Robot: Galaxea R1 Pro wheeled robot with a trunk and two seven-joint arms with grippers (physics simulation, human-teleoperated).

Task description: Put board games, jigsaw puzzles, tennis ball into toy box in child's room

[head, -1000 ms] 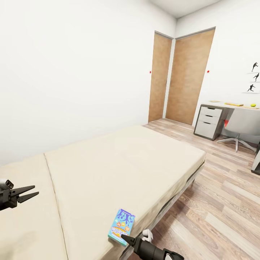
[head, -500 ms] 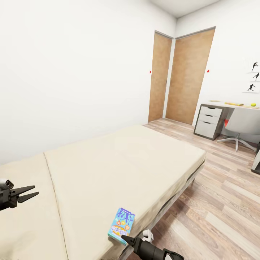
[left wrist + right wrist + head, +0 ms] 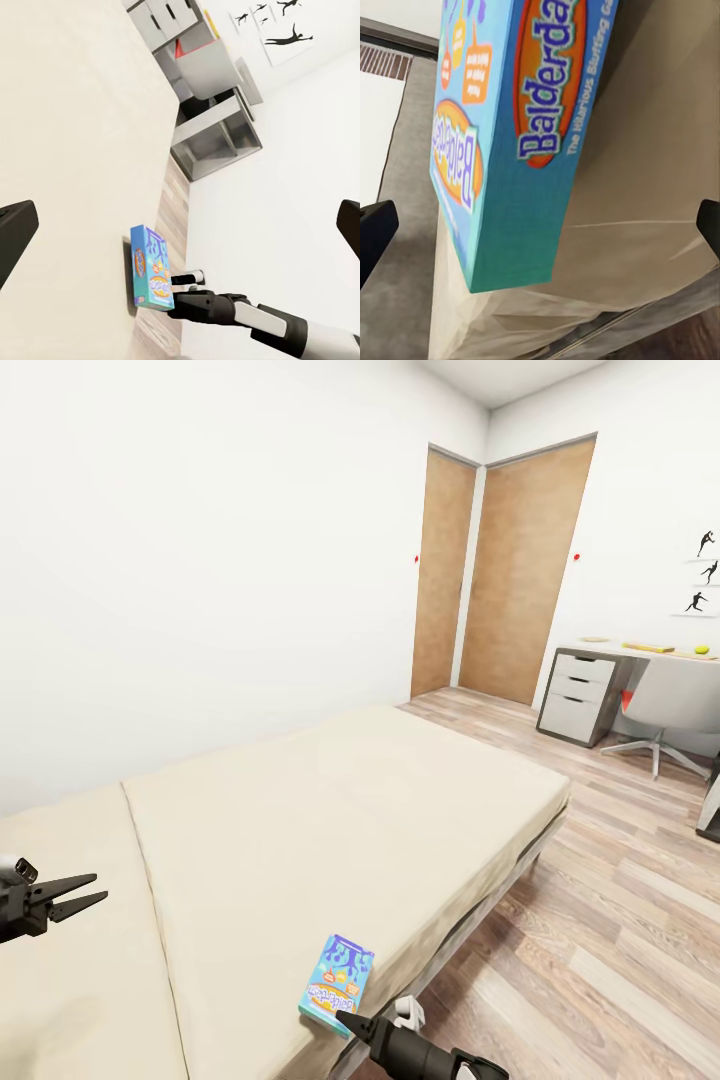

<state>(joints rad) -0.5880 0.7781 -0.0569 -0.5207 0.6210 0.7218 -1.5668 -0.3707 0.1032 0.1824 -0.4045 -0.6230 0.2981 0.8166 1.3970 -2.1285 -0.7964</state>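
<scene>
- Nothing has shifted over the last second: the right tool (image 3: 345,1021) still hangs open just short of the board game (image 3: 338,985), so the grab hasn't begun.
- That glossy blue cardboard box lies flat at the bed (image 3: 330,820) edge, on a soft, matte beige mattress.
- The left tool (image 3: 85,892) stays spread, empty, above the bed.

Bare mattress is lying open across the bed (image 3: 330,810) around the board game (image 3: 338,986). The right gripper (image 3: 348,1023) is sitting just beside its near edge, jaws parted.
</scene>
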